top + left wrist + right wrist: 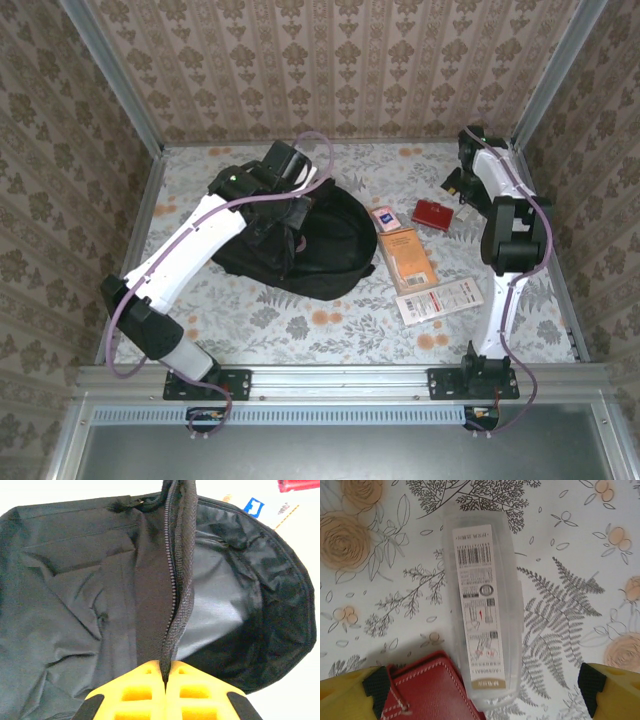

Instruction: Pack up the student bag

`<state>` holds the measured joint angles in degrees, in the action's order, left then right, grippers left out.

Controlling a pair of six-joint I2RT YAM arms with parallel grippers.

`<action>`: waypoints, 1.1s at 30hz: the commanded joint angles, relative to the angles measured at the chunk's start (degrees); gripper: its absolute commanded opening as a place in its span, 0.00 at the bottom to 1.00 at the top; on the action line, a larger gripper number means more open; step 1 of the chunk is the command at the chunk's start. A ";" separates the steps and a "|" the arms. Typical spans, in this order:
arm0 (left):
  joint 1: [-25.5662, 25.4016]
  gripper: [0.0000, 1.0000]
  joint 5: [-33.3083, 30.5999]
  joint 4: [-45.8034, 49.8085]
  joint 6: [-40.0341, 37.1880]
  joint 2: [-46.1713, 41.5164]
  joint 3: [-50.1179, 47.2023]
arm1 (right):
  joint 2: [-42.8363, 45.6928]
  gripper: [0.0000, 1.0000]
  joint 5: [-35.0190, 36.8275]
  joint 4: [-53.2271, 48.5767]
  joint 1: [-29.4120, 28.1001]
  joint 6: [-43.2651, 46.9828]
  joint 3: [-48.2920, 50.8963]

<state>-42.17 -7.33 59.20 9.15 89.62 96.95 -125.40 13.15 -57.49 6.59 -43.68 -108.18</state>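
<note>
**Top view.** Bag point(318, 250): black, lying left of centre on the flowered desk point(300, 330), its mouth being held open toward the right. Left claw point(293, 213): holding up the bag's upper edge. Card point(384, 218), book point(405, 258) and packet point(440, 298): lying just right of the bag. Wallet point(432, 213): red, near the right claw point(456, 186).

**Left wrist.** Left claw point(165, 672): clenched, the bag's point(75, 605) zipper edge point(177, 580) being gripped between the yellow fingers.

**Right wrist.** Right claw point(483, 686): released, its fingers being held wide apart above a clear labelled case point(482, 605) and the wallet point(432, 690), which are touching on the desk point(570, 555).
</note>
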 commanded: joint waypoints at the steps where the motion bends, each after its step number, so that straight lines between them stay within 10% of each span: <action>1: 0.00 0.00 -3.09 2.60 -1.68 -1.06 1.89 | -2.76 1.00 -2.98 -2.13 1.05 -1.45 -2.71; 18: 0.16 0.00 2.22 1.14 0.41 -2.29 2.31 | -8.73 0.88 -3.59 -0.01 3.47 -3.88 -3.31; 33: 0.31 0.00 2.89 2.01 1.05 -3.36 4.80 | -2.64 0.54 -3.97 5.32 4.00 -3.76 3.26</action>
<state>-42.17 -5.56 59.99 9.37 88.53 99.44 -131.85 8.12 -52.97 10.04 -46.72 -107.33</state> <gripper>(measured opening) 0.049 0.541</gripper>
